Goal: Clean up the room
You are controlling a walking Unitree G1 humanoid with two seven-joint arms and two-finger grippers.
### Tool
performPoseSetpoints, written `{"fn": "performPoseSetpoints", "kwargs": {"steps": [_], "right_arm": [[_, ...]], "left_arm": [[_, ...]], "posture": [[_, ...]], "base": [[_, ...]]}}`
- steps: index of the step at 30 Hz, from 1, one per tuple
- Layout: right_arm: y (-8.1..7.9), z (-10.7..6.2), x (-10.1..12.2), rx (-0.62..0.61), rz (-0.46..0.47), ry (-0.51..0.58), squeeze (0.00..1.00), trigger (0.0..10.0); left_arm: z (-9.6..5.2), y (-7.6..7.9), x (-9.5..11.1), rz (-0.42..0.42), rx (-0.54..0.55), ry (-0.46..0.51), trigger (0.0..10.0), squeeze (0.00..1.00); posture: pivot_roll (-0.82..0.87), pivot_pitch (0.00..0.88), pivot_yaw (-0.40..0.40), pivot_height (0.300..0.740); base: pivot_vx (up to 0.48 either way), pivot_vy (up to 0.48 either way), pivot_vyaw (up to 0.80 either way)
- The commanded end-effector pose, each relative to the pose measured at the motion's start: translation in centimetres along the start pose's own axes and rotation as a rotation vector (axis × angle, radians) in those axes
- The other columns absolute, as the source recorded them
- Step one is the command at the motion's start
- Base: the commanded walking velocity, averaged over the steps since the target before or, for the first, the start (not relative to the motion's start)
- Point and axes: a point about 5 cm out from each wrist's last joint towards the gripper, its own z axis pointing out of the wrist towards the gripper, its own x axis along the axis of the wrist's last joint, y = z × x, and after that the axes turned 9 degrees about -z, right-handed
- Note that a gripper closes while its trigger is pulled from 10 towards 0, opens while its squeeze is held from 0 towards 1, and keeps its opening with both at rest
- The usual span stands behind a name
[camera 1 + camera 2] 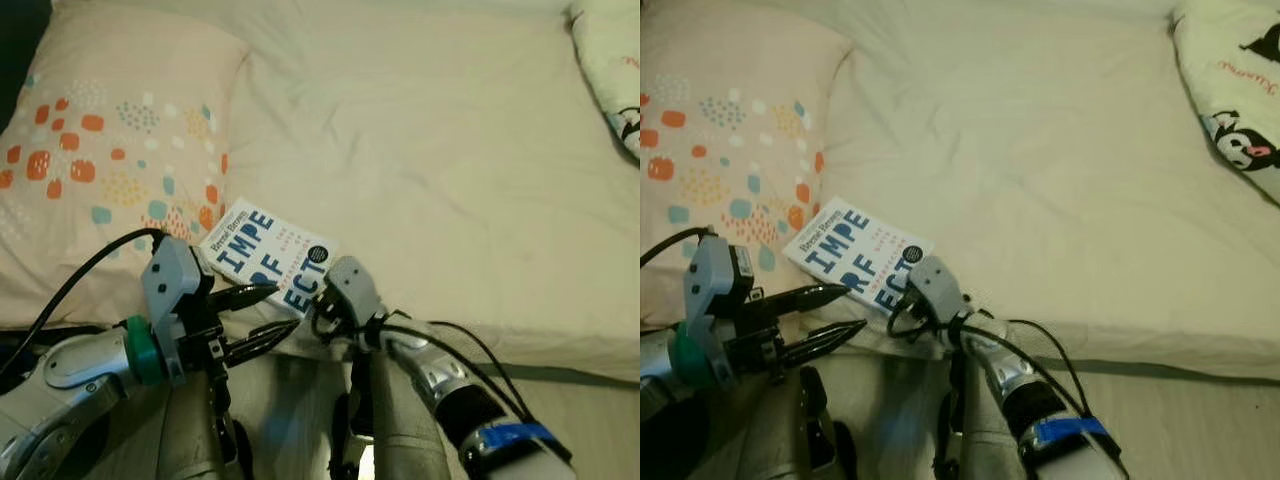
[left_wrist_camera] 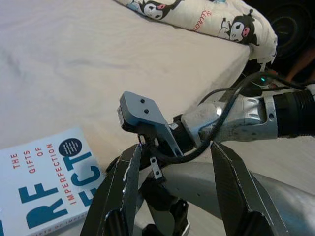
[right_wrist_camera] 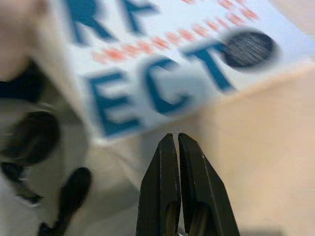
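Observation:
A white book (image 1: 262,255) with big blue letters lies at the near edge of the bed, partly on a dotted pillow (image 1: 110,150). My left gripper (image 1: 280,310) is open, with its two black fingers level with the book's near edge and nothing between them. My right gripper (image 3: 173,136) is shut and empty, its tips just short of the book's (image 3: 162,64) near corner. In the head views the right wrist's camera block (image 1: 345,285) covers those fingers. The left wrist view looks between its open fingers (image 2: 125,182) at the right wrist and the book (image 2: 44,187).
The cream bed sheet (image 1: 420,150) stretches away ahead. A cartoon-print pillow or blanket (image 1: 1240,100) lies at the far right. The bed's front edge (image 1: 560,365) meets the pale floor (image 1: 590,420) at the lower right. My own legs (image 1: 190,430) stand below the arms.

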Motion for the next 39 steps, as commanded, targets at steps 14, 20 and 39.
{"fn": "performPoseSetpoints", "kwargs": {"steps": [14,20,39], "right_arm": [[0.6,-0.3,2.6,0.054,0.106,0.248,0.00,10.0],[-1.5,0.8,5.5,0.143,0.030,0.358,0.00,10.0],[-6.1,2.9,0.8,0.322,-0.077,-0.044,0.00,10.0]], "left_arm": [[0.6,0.2,-0.1,-0.032,-0.006,-0.017,10.0,0.00],[0.7,0.2,0.2,-0.027,-0.003,-0.011,10.0,0.00],[-2.8,1.6,-2.5,-0.038,0.116,-0.181,10.0,0.00]], "posture": [[-0.03,0.249,-0.027,0.592],[-0.02,0.263,-0.031,0.592],[0.08,0.321,-0.075,0.592]], "base": [[0.000,0.000,0.00],[0.000,0.000,0.00],[0.000,0.000,0.00]]}}
